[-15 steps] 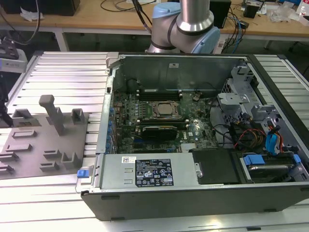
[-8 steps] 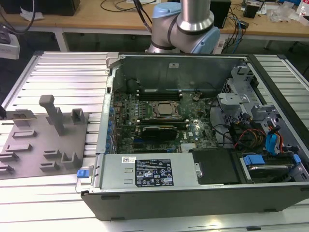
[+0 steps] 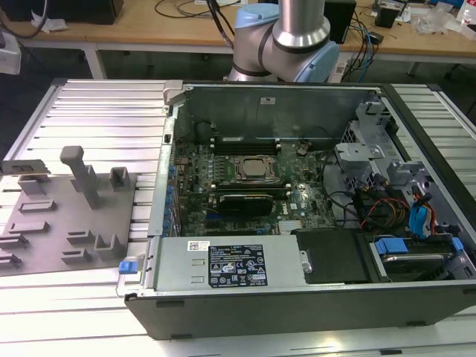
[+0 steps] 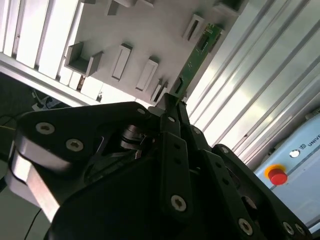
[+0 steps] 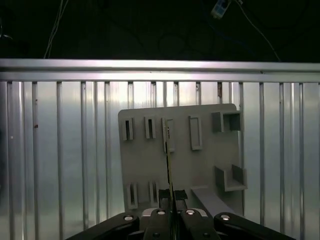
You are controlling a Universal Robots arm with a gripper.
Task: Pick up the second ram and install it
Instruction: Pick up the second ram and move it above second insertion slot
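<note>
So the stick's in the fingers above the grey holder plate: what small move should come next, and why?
Probably a short traverse toward the open computer case. In the second wrist view the gripper is shut on the second ram, which looks lifted clear of the grey holder plate below it, so nothing at the plate seems left to do.
</note>
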